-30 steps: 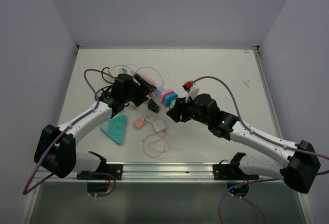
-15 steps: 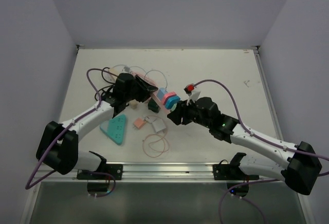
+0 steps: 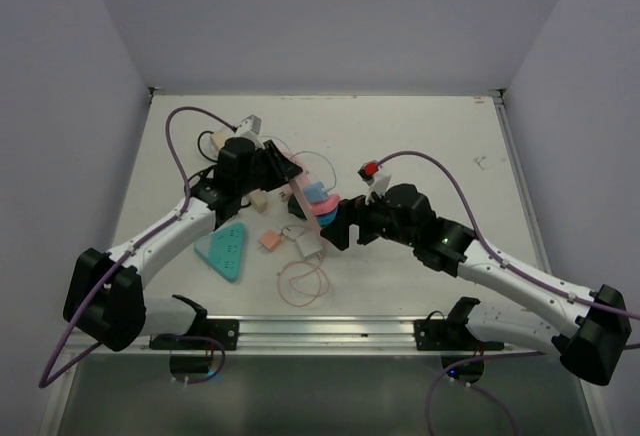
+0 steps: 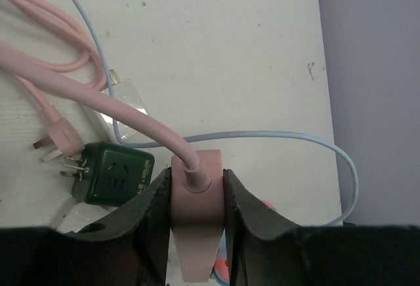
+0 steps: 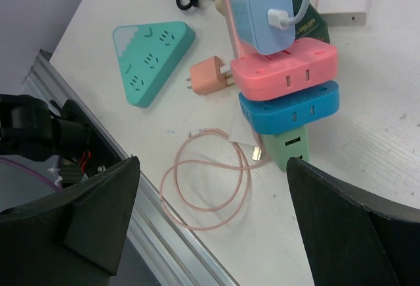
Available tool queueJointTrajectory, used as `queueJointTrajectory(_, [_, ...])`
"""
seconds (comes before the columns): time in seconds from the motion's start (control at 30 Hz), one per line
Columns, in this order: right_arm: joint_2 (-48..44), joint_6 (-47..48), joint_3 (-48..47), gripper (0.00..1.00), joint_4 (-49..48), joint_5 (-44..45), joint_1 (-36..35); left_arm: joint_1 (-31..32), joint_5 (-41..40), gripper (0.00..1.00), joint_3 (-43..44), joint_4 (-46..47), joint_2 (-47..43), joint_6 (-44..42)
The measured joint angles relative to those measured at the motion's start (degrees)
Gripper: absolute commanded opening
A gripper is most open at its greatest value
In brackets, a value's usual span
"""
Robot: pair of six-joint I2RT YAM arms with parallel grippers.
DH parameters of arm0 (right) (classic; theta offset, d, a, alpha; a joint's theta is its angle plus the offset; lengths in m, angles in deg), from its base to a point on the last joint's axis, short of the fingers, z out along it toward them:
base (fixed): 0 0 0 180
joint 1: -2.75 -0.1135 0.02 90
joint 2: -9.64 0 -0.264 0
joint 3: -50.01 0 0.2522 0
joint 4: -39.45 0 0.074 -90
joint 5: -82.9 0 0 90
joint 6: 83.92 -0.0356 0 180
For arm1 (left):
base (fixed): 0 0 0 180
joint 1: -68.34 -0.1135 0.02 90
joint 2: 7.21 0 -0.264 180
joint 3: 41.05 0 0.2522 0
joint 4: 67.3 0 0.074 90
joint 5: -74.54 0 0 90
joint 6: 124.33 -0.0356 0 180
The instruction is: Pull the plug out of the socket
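Observation:
The socket is a pink power strip, and my left gripper is shut on its end, where the thick pink cable enters. The strip slants toward the near side. Along it sit a light-blue charger plug, a pink plug, a blue plug and a green plug. My right gripper hangs just on the near side of these plugs. It is wide open, with only the table and a cable loop between its fingers.
A teal triangular power strip lies near the left arm. An orange plug and a white charger lie loose by the strip, and a coiled pink cable lies toward the front rail. A dark green adapter sits beside the left fingers.
My left gripper closed on the strip's end and swung the strip toward the near side. My right gripper let go of the plugs and opened wide.

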Motion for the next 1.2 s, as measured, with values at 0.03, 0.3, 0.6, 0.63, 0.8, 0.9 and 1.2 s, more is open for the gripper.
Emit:
queueJointTrajectory(0.03, [0.02,0.17,-1.03,0.97,0.76,0.07,0.0,0.0,0.28,0.0,0.31,0.02,-0.61,-1.4])
queueJointTrajectory(0.3, [4.11,2.21,-8.0,0.94,3.87,3.63,0.02,0.0,5.66,0.0,1.77,-0.04,-3.58,-9.01])
queueJointTrajectory(0.6, [10.71,5.99,-13.11,0.82,5.09,6.36,0.46,0.02,9.03,0.0,1.77,-0.9,-5.79,-11.85])
queueJointTrajectory(0.63, [11.43,6.25,-13.51,0.8,5.07,6.12,0.48,0.02,9.11,0.0,1.77,-1.01,-6.12,-11.93])
queueJointTrajectory(0.8, [14.16,6.95,-14.53,0.67,4.61,4.13,0.48,0.11,9.25,0.0,1.77,-1.27,-7.3,-11.98])
queueJointTrajectory(0.9, [15.1,7.15,-14.93,0.58,4.55,3.37,0.72,0.13,9.22,0.0,1.77,-1.62,-7.48,-12.76])
queueJointTrajectory(1.2, [18.01,7.69,-16.44,0.55,4.68,1.16,1.01,0.52,6.86,0.0,1.77,-2.97,-7.48,-14.88])
